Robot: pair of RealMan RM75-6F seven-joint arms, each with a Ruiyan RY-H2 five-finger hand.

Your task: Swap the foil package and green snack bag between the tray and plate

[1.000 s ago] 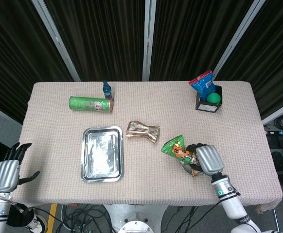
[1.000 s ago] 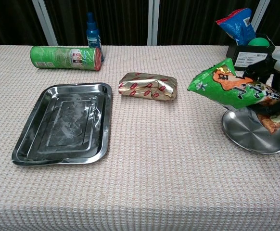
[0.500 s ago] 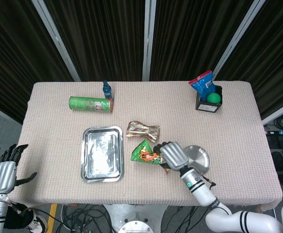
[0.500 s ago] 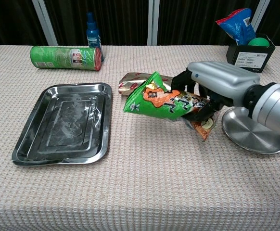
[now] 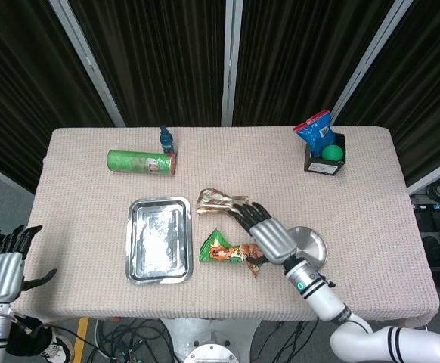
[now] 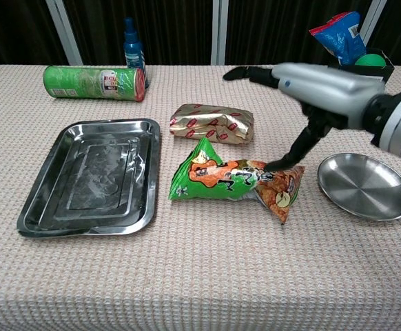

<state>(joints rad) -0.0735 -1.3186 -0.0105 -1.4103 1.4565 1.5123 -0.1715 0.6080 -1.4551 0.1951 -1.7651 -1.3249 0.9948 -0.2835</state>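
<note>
Snack bag (image 6: 231, 181): green, lying flat on the table (image 5: 371, 189) between the tray (image 5: 159, 240) and the plate (image 5: 308, 243), toward the front edge; its crimped end is pointing toward the plate.

Foil package (image 6: 212, 123): gold, lying on the table just behind the snack bag, near the middle, apart from both tray and plate.

Tray: steel, rectangular, sitting left of centre, holding nothing.

Plate: steel, round, sitting right of centre near the front edge, holding nothing.

Right hand (image 6: 311, 84): hovering over the gap between foil package and plate, fingers (image 6: 245, 72) spread and stretching out toward the back, gripping nothing. The thumb is pointing down with its tip at the bag's right end; whether it is actually touching the bag is hard to judge from either view.

Left hand (image 5: 7, 266): hanging off the table's front left corner, fingers apart, holding nothing.

Can (image 5: 141, 162): green, lying on its side near the back left edge.

Bottle (image 5: 166, 140): blue, standing just behind the can's right end.

Box (image 5: 325, 160): black, standing at the back right corner, carrying a blue bag (image 5: 314, 126) and a green ball (image 5: 332, 152).
</note>
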